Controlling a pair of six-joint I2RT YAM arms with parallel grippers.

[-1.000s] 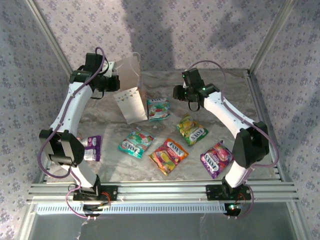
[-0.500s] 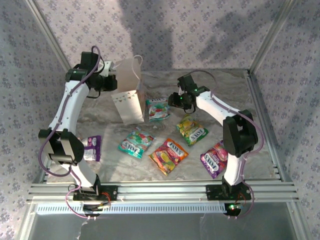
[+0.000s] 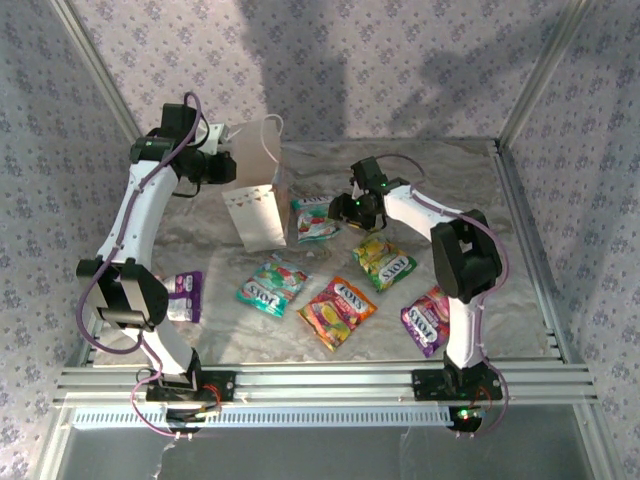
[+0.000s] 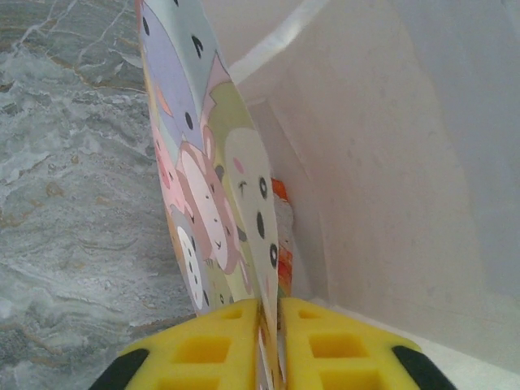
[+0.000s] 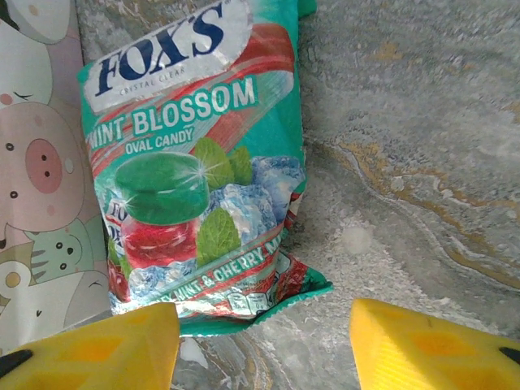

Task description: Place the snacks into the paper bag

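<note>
The white paper bag [image 3: 258, 190] stands upright at the back left, its cartoon side [image 4: 207, 195] pinched by my left gripper [image 4: 270, 325], which is shut on the bag's wall. An orange-red packet [image 4: 281, 236] lies inside the bag. My right gripper [image 3: 345, 208] hangs open just above a teal mint-cherry packet [image 5: 195, 171] that rests against the bag [image 5: 36, 179]; its near edge lies between the yellow fingertips [image 5: 97, 345]. The same teal packet [image 3: 315, 217] shows from above. Loose snacks lie nearer: teal [image 3: 271, 285], red-orange [image 3: 337, 311], yellow-green [image 3: 384, 260], purple [image 3: 430, 318], and purple at the left [image 3: 184, 294].
Aluminium frame posts and patterned walls close in the marble table [image 3: 450, 190]. A rail [image 3: 320, 380] runs along the near edge by the arm bases. Bare marble lies at the back right.
My right arm has swung left and down toward the teal packet beside the bag. The left gripper and bag shifted slightly, then held still.
</note>
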